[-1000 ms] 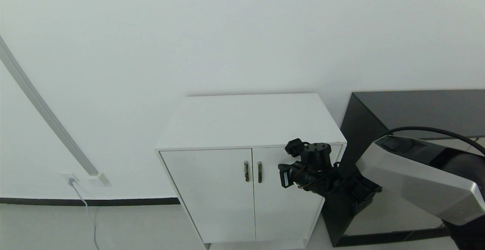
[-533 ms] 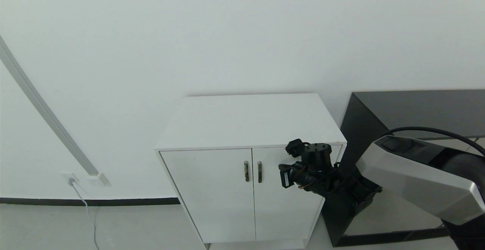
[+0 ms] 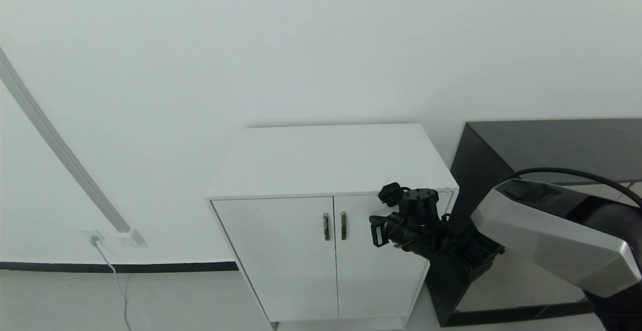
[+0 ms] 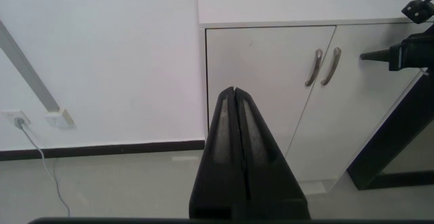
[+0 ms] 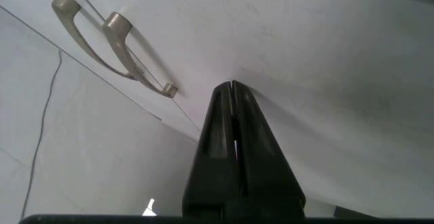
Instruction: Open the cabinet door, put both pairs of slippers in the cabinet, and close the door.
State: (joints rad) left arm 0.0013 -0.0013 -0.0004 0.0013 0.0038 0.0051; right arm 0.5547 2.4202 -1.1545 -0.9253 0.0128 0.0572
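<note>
White wall (image 3: 321, 45) backs the closed cabinet (image 3: 301, 220); both arms' jaws pressed together.

The cabinet (image 3: 326, 163) is set on the floor (image 3: 175, 301) against the far wall (image 3: 321, 45). Two handles (image 3: 326, 226) are placed side by side where its doors meet. A table (image 3: 551, 143) is set just right of it. A socket (image 3: 93, 239) is found low on the wall, well left. The right gripper (image 5: 232, 88) is held close before the right door (image 3: 376, 281), right of the handles.
</note>
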